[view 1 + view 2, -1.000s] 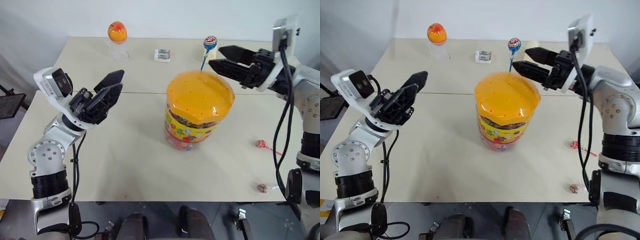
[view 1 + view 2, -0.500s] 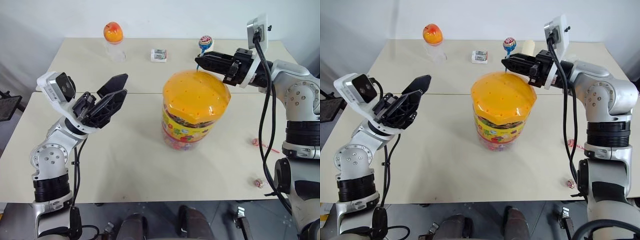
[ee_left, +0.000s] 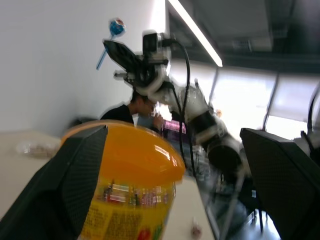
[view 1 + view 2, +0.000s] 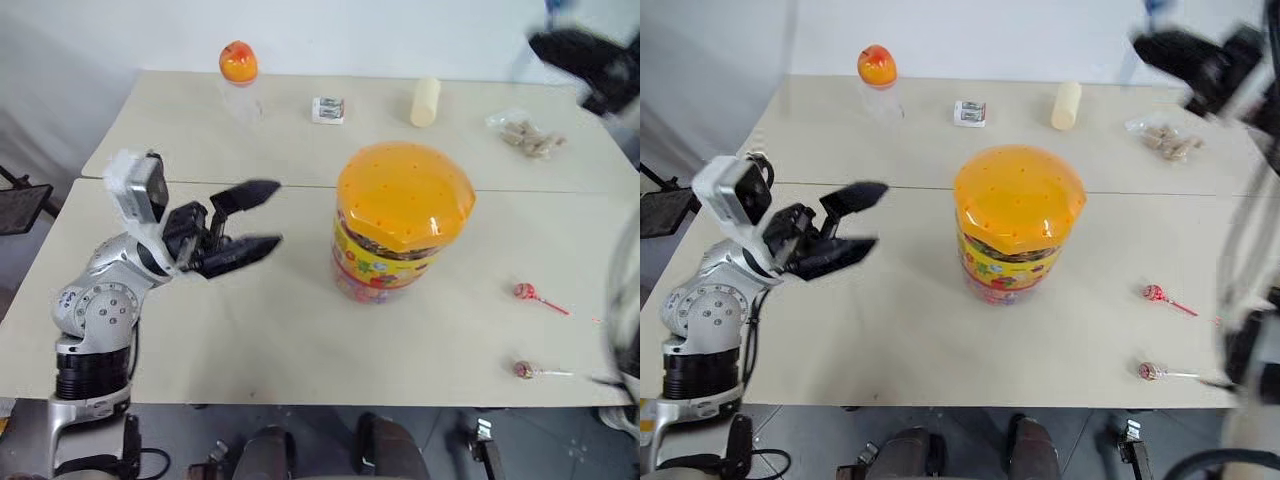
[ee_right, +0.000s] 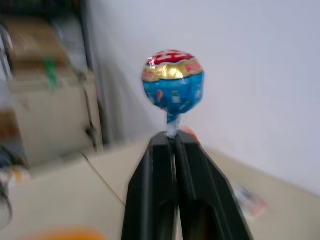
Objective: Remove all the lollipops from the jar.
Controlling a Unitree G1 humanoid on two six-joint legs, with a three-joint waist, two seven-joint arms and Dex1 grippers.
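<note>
Head views: jar w/ orange lid stands upright mid surface; left hand hovers beside it on robot's left, fingers apart and empty, right hand blurred up at far right; two lollipops lie on surface to jar's right, well apart from it. L wrist view: jar close between spread fingers, not touched, right hand raised beyond w/ blue lollipop. R wrist view: right hand's fingers closed tight on stick of blue lollipop, candy head just above fingertips.
</note>
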